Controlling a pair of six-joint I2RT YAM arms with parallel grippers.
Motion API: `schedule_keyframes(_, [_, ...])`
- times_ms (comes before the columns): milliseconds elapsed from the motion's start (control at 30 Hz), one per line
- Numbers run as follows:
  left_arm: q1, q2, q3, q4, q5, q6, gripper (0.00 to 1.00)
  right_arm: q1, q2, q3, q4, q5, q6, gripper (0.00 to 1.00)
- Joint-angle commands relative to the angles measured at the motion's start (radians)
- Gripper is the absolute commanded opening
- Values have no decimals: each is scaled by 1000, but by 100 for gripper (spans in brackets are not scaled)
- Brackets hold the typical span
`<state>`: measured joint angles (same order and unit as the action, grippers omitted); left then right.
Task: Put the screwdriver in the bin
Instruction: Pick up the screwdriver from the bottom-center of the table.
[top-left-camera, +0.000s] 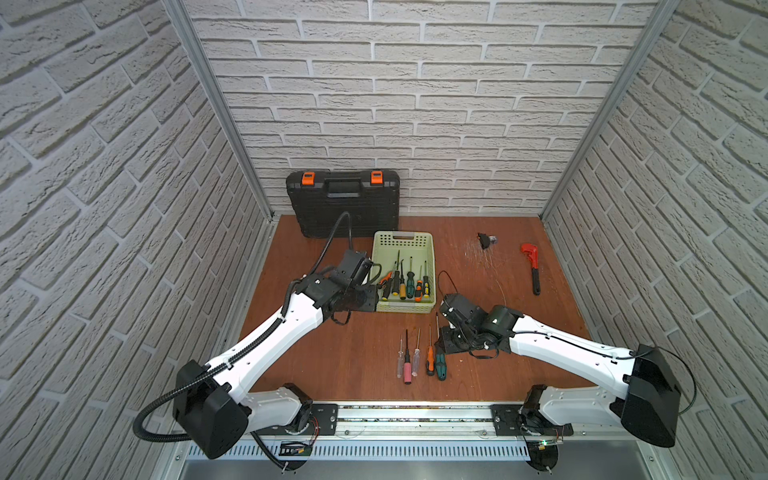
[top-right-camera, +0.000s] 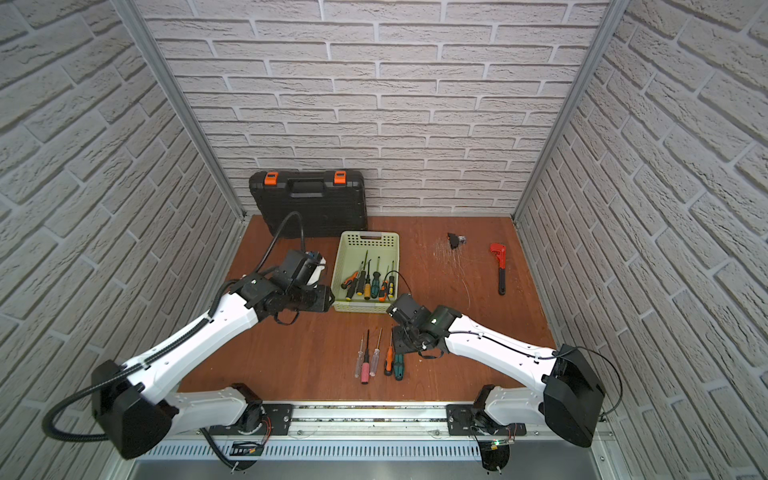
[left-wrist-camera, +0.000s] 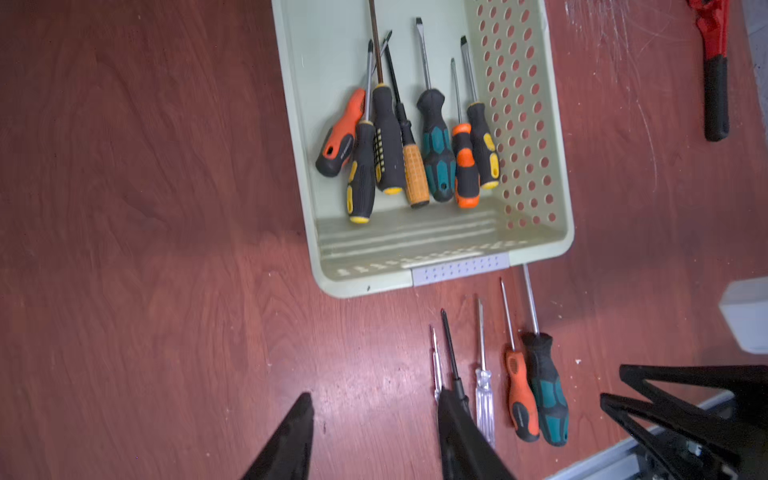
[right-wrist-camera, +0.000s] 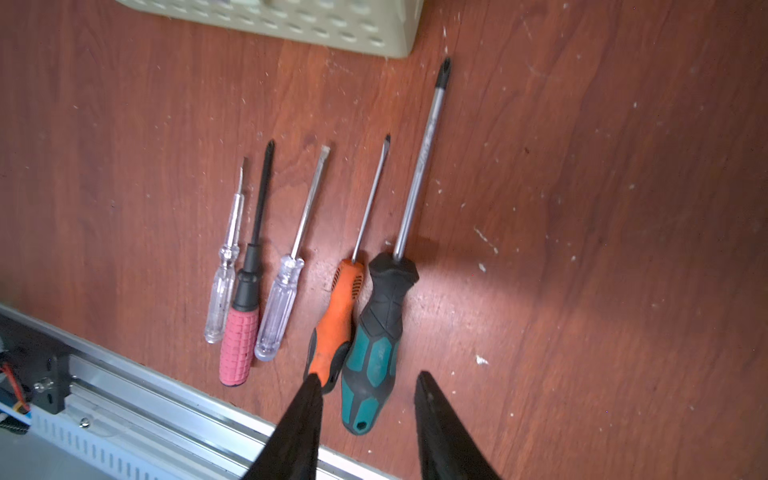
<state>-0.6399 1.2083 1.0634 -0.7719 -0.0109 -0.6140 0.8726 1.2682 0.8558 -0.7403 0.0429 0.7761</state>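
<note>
Straddles teal screwdriver (right-wrist-camera: 376, 332) with right gripper (right-wrist-camera: 369, 376), jaws apart, probably not yet touching; points shaft-first toward bin (right-wrist-camera: 291, 25); leaves left gripper (left-wrist-camera: 374, 394), parted too, farther off.

This is a mock workshop cell: faux-brick panels (top-left-camera: 415, 104), aluminium framing (top-left-camera: 218, 108), tool case (top-left-camera: 343, 203), wrench (top-left-camera: 533, 266) and screwdrivers (top-left-camera: 430, 359) on the counter (top-left-camera: 332, 353).

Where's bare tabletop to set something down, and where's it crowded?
Bare wood lies between the bin and the red wrench, and left of the loose screwdrivers. Crowded: the bin's near end, and that loose row by the right gripper.
</note>
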Motion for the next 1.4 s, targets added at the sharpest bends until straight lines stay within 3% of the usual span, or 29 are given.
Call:
schedule_keyframes(0, [-4, -48, -54, 12, -46, -51, 49, 66, 8, -12, -28, 70, 102, 41])
schedule_keyframes(500, [-3, -94, -72, -6, -85, -47, 50, 69, 210, -7, 73, 51, 144, 47])
schedule_keyframes(1233, [-1, -83, -45, -29, -94, -50, 50, 64, 247, -59, 92, 105, 137, 41])
schedule_keyframes(1367, [-1, -82, -35, -43, -98, -52, 50, 56, 264, -69, 117, 96, 132, 32])
